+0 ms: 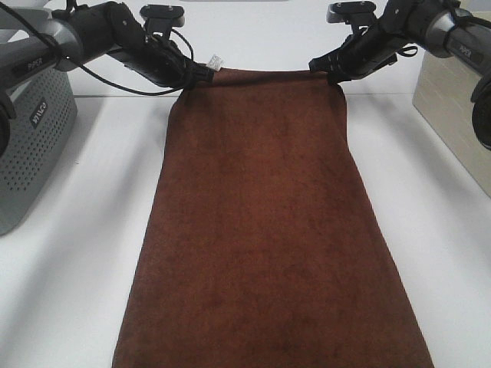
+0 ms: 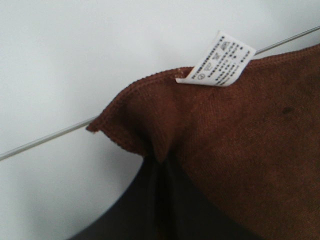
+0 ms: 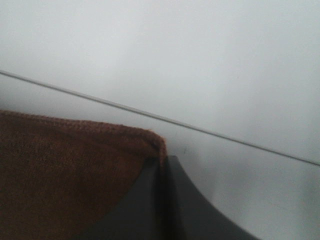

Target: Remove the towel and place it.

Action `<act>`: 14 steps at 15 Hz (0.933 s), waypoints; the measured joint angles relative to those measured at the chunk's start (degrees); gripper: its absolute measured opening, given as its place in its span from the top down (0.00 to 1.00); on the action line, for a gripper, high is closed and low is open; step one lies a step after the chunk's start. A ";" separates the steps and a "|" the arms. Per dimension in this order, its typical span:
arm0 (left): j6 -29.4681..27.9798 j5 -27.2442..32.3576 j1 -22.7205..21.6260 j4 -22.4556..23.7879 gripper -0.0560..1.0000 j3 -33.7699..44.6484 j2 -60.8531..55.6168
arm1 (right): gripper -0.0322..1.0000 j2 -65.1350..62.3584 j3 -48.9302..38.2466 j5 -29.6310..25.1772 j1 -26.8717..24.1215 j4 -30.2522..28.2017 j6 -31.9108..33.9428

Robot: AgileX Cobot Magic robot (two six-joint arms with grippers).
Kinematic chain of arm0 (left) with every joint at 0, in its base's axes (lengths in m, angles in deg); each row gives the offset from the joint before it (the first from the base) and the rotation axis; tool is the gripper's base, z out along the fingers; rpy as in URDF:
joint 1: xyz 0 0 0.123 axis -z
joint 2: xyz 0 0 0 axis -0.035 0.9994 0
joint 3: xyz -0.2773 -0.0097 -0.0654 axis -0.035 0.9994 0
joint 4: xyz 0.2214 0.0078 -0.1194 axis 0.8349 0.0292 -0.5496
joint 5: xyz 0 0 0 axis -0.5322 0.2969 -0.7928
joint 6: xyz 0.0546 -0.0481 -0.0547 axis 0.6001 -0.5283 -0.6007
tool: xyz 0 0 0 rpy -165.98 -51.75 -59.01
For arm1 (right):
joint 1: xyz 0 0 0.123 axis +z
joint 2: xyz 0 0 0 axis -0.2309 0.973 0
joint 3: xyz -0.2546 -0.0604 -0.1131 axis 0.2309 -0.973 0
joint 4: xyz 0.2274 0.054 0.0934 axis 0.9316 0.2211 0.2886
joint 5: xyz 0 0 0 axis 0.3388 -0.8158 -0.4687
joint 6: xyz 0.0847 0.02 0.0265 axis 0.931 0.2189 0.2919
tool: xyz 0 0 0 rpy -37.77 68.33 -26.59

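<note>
The dark reddish-brown towel [image 1: 268, 230] hangs stretched between both grippers over the white table and runs down past the near edge of the exterior view. My left gripper [image 1: 201, 74] is shut on its far left corner, beside the small white tag [image 1: 216, 61]. In the left wrist view the tag [image 2: 216, 60] sticks up from the hem of the towel [image 2: 240, 150], and the left gripper [image 2: 161, 167] pinches the cloth. My right gripper [image 1: 331, 74] is shut on the far right corner. The right wrist view shows that gripper [image 3: 161, 167] clamped on the towel [image 3: 65, 170].
A grey perforated basket [image 1: 31, 146] stands at the left edge of the table. A beige box [image 1: 456, 115] sits at the right. The white table [image 1: 92, 253] shows bare surface on both sides of the towel.
</note>
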 joint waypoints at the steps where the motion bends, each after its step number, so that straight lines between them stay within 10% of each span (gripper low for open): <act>1: 0.11 -0.86 0.00 0.23 0.95 0.00 0.00 | 0.96 0.00 0.00 1.20 0.00 0.80 0.00; 14: 0.29 -6.88 0.00 1.60 0.95 -0.17 3.32 | 0.96 3.72 -0.34 6.02 0.00 1.95 -1.09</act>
